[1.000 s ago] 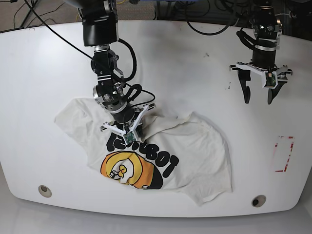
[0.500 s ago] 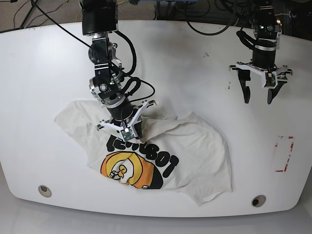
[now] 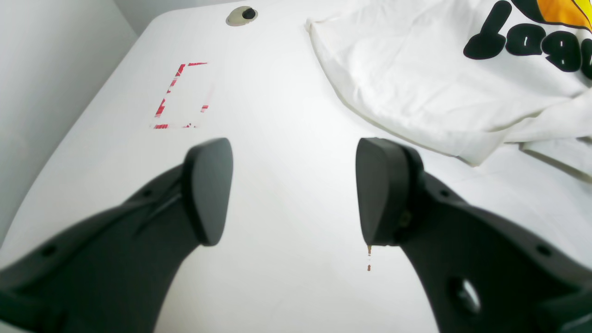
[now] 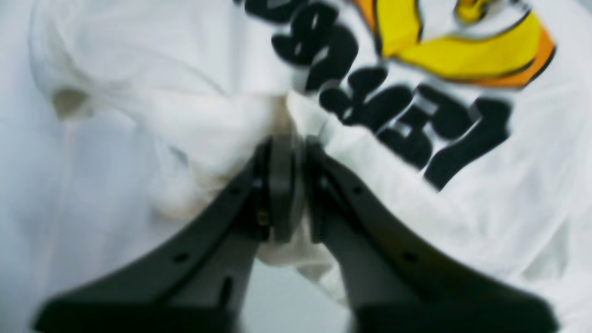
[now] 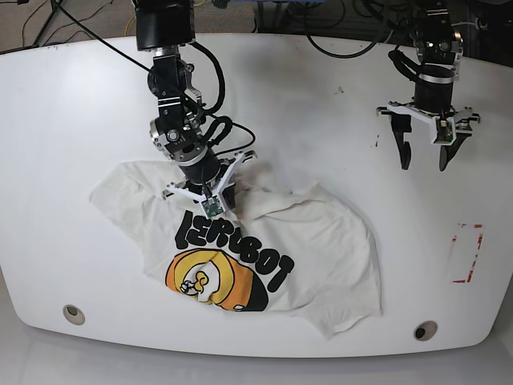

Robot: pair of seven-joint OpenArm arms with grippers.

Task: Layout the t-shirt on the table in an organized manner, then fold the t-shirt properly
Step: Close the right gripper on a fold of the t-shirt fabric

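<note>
White cotton, crumpled: the t-shirt (image 5: 264,249) lies spread across the lower centre of the base view on the glossy tabletop (image 5: 321,96), graphic side up. Orange-yellow round cartoon graphic (image 5: 210,281) sits at the lower left of the garment, with black lettering (image 5: 232,245) curving above it. Hem and sleeves are uneven, with folds bunched along the upper edge.

Right gripper (image 5: 210,202), left of centre in the base view: closed on a pinch of the t-shirt's upper edge, just above the lettering. The right wrist view, though blurred, shows the dark fingers (image 4: 282,185) pressed together with white cloth bunched between them.

Left gripper (image 5: 423,156), upper right of the base view: open, its fingers (image 3: 208,189) spread wide, nothing between them, well apart from the shirt's nearest edge (image 3: 407,120).

Red-outlined rectangle mark (image 5: 466,253), right edge of the tabletop. Two round metal grommet holes, one lower left (image 5: 74,314), one lower right (image 5: 425,330). Small dark specks (image 5: 340,91) near the upper centre.
</note>
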